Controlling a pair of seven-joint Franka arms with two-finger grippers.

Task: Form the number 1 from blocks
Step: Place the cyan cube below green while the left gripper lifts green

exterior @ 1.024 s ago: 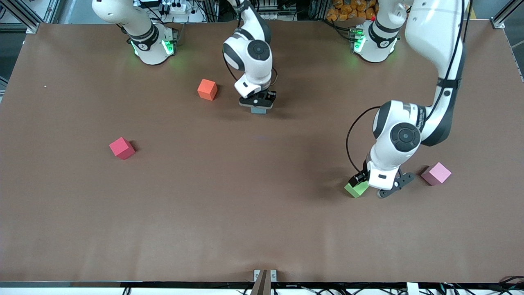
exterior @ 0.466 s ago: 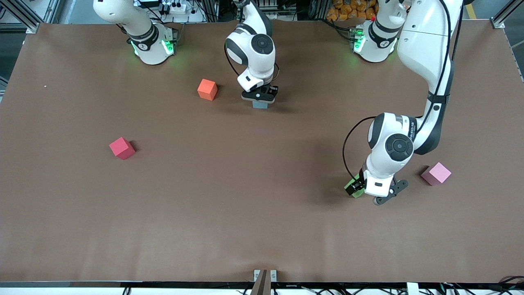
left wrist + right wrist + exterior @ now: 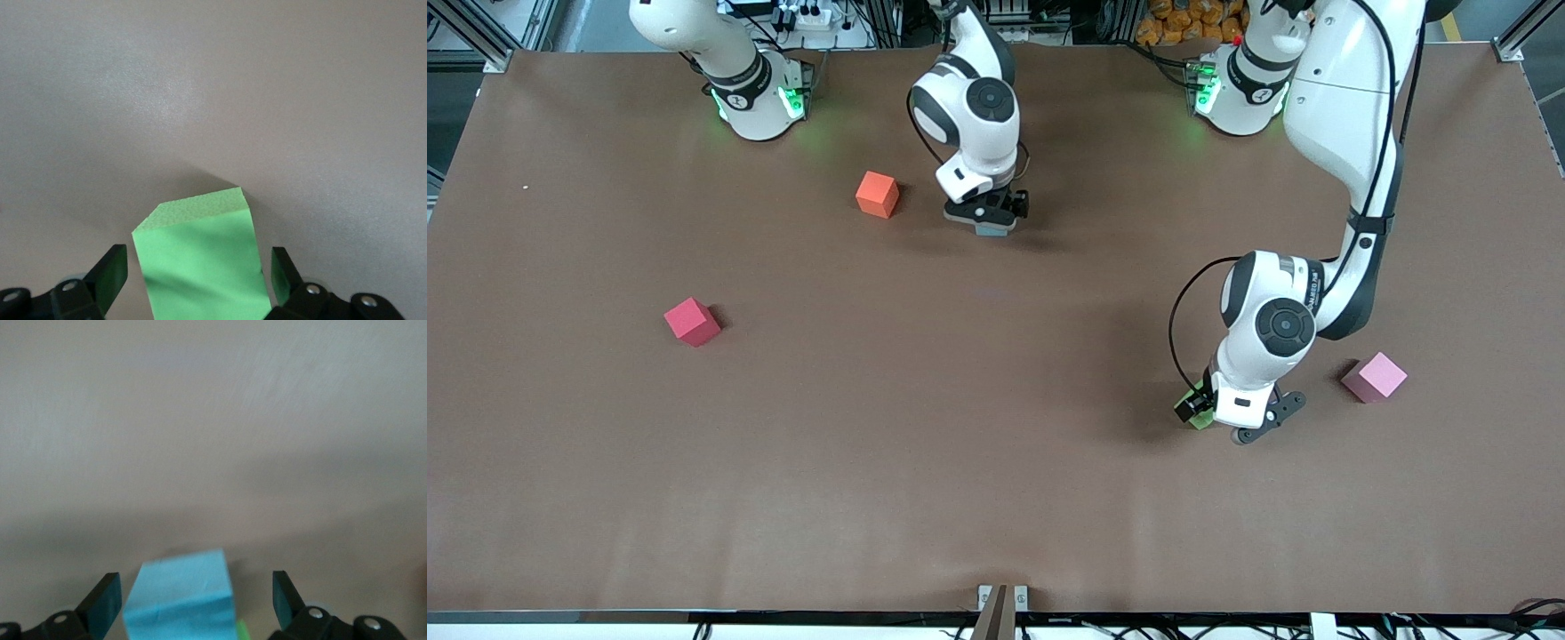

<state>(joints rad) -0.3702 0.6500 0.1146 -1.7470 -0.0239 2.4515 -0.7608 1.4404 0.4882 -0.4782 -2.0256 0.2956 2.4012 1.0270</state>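
The green block [image 3: 200,263] lies on the surface [image 3: 996,444] directly between the fingers of the left claw [image 3: 199,280], which is down around it with a gap on each side: jaws parted, not yet gripping. The cube has no long axis; in the left wrist view its faces sit slightly skewed to the fingers, so closing will probably square it up. The pink block [image 3: 1375,377] rests close by, toward the left arm's end of the surface from this claw, clearly the left arm's to fetch.

The light blue block [image 3: 180,593] sits between the spread fingers of the right claw [image 3: 190,603], free of both, with a sliver of a second green block [image 3: 241,630] showing at its lower edge. Beside that claw, toward the right arm's end, stands the orange cube [image 3: 877,194]; the red cube [image 3: 692,321] lies well apart.
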